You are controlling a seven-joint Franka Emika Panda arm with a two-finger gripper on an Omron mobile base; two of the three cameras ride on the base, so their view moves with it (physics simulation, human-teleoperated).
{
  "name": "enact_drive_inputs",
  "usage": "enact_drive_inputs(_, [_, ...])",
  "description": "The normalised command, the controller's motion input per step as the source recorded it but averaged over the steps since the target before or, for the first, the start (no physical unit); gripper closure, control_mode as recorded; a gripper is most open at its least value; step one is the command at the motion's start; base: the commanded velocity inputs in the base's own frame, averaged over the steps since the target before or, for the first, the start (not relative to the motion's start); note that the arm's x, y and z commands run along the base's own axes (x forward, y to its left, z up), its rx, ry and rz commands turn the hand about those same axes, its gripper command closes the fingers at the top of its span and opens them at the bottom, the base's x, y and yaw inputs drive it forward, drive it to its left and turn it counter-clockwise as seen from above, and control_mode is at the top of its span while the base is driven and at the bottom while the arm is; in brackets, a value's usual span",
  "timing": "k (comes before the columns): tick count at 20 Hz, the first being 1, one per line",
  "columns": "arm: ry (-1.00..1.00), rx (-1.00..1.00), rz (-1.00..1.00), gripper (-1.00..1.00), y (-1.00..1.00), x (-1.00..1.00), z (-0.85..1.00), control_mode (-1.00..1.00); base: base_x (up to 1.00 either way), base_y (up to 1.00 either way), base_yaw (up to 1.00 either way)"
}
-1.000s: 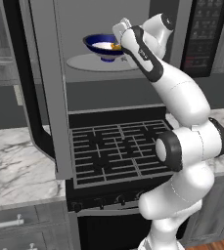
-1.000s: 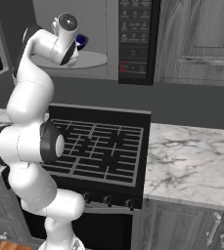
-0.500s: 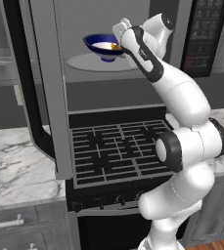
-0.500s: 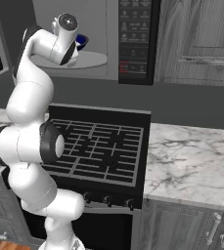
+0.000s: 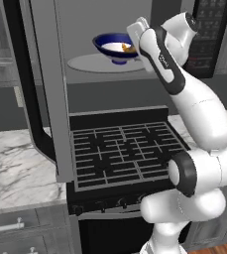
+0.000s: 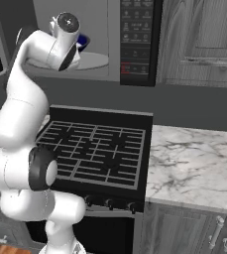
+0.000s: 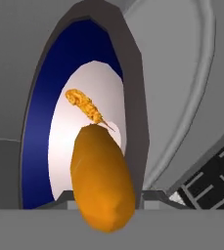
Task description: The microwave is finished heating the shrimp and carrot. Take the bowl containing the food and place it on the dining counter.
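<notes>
The blue bowl [image 5: 110, 48] [image 6: 83, 40] [image 7: 40, 136] is held just off the pale turntable [image 5: 92, 63] inside the open microwave [image 6: 137, 34]. In its white inside lie the orange carrot [image 7: 102, 178] and, beyond it, the small curved shrimp [image 7: 84, 105]. My gripper [image 5: 135, 47] [image 7: 108, 196] has reached in from the right and is shut on the bowl's near rim, one finger inside and one outside. The microwave door [image 5: 40, 74] hangs open at the left. The dining counter is out of view.
The black grated stove [image 5: 125, 149] [image 6: 95, 149] lies directly below the microwave. Narrow marble tops [image 5: 16, 168] [image 6: 194, 163] flank it. The open door stands out over the stove's left side. Grey cabinets [image 6: 199, 34] hang to the right.
The jaws have drawn together onto the bowl's rim. Arm and bowl have shifted a little.
</notes>
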Motion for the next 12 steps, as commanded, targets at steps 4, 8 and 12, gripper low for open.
enact_drive_inputs(4, [-0.22,0.07,0.00,1.00,-0.42,-1.00,0.00,-1.00,0.00,0.00,0.00])
enact_drive_inputs(8, [-0.10,0.04,0.00,1.00,-0.31,-1.00,0.17,-1.00,0.00,0.00,0.00])
enact_drive_inputs(12, [0.01,0.00,0.04,1.00,-0.23,-1.00,0.22,-1.00,0.00,0.00,0.00])
